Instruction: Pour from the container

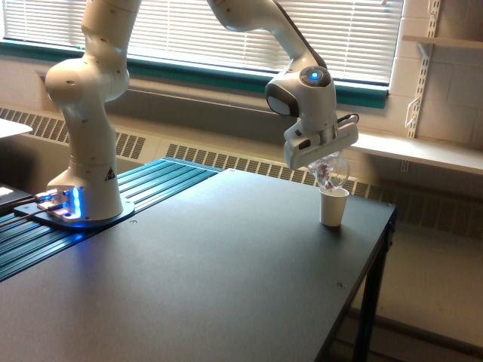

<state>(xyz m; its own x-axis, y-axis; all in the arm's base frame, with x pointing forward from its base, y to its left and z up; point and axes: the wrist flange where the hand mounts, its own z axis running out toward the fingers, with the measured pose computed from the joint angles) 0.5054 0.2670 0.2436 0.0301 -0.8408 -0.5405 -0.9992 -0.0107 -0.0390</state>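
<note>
the gripper (pixel 326 160), jaws closed on the tilted clear container (pixel 332 169) just above the white cup (pixel 333 206) near the tabletop (pixel 226 264) edge, risks scattering bits past that narrow rim.

container (pixel 332 170): clear, rounded | coloured bits inside | tilted, held above table
</note>
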